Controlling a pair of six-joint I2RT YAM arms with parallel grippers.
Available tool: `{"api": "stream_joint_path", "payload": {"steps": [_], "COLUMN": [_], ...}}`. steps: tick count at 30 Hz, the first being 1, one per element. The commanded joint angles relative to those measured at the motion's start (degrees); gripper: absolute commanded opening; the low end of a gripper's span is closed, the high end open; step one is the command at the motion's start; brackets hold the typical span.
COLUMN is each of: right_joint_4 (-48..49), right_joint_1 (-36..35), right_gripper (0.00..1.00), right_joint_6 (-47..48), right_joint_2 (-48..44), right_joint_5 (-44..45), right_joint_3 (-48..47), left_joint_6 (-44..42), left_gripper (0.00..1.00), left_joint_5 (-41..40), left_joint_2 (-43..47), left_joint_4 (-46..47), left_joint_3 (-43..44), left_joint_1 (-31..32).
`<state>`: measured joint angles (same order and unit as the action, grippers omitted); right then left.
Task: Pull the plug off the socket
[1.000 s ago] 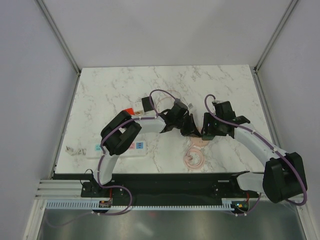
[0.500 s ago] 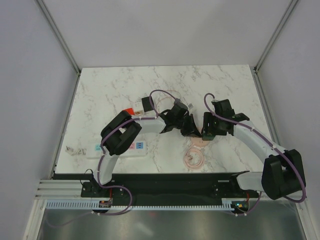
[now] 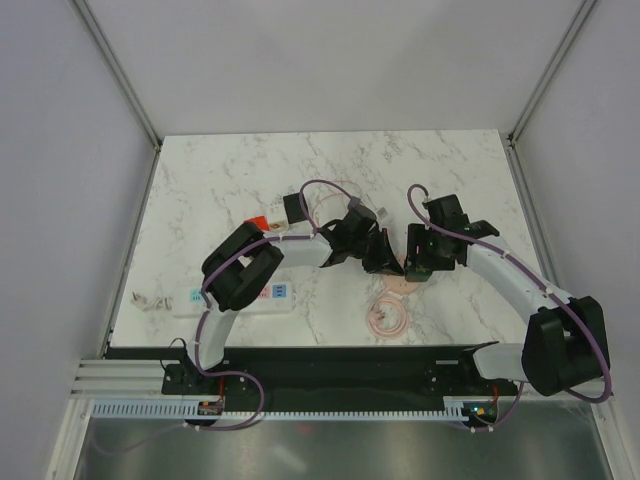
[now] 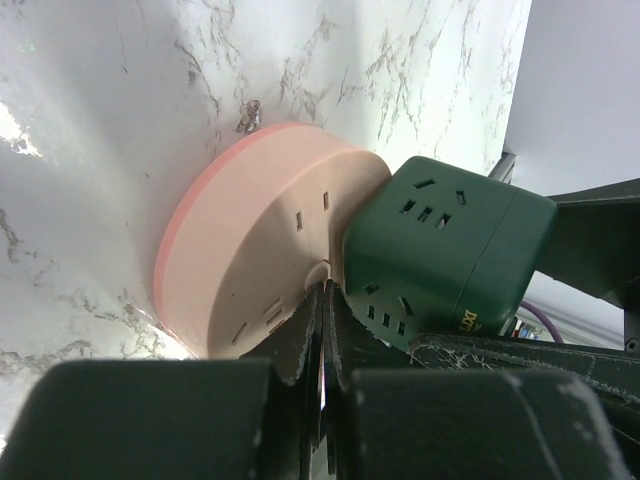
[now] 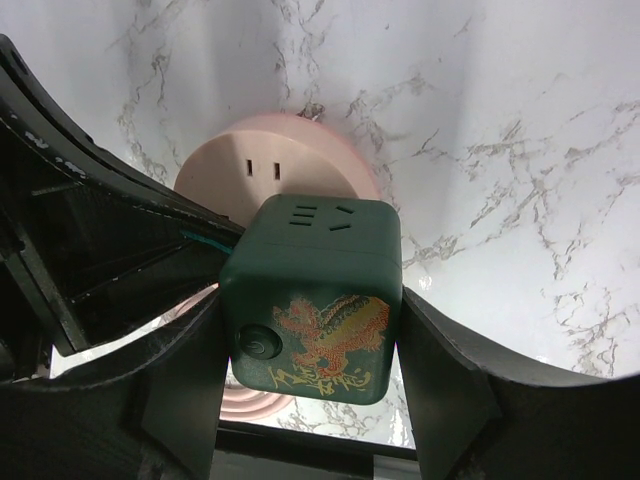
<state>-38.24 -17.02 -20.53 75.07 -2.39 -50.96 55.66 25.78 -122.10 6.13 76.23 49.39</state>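
1. Over the last second the right arm draws its elbow in and carries its wrist slightly left and away from its base. The left arm does not shift at all.
2. The right gripper is clamped on the green cube plug, a finger flat on each side — so that small drift is probably the start of the pull.
3. The cube nevertheless sits hard against the pink round socket, near the middle of the marble table. No gap shows, so the plug is not off.
4. The left gripper is clenched on nothing, its tips pressing the socket face right at the seam with the cube — apparently pinning it down.
5. Nearer the bases, a coiled pinkish cord lies just beside the socket, and a white power strip lies well apart under the left elbow.
6. In the way: the left fingertips touch or nearly touch the cube, and may rub it as it comes free.
7. Beyond the grippers, purple cables loop up from the wrists.
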Motion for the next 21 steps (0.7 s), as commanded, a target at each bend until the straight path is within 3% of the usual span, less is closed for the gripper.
{"api": "stream_joint_path", "payload": {"steps": [1, 5, 14, 21], "right_joint_4": [2.7, -0.6, -0.3, -0.4], "right_joint_1": [-0.2, -1.7, -1.7, 1.7], "right_gripper": [0.00, 0.00, 0.00, 0.00], "right_joint_6": [0.1, 1.7, 1.5, 2.4], "right_joint_2": [-2.7, -2.2, -1.9, -3.0], "right_joint_5": [-2.2, 4.0, 2.0, 3.6], "right_joint_3": [-6.1, -7.9, -8.8, -9.1], "left_joint_6": [-4.0, -4.2, -5.2, -10.8], "left_gripper": [0.02, 0.02, 0.02, 0.02], "left_joint_5": [-9.6, -10.0, -10.6, -8.2], "left_joint_2": [-4.6, -5.1, -4.2, 4.3], "left_joint_4": [-10.3, -11.4, -13.0, -11.7], "left_joint_3": [-2.1, -1.3, -0.1, 0.0], "left_joint_1": [0.0, 0.3, 0.4, 0.3]}}
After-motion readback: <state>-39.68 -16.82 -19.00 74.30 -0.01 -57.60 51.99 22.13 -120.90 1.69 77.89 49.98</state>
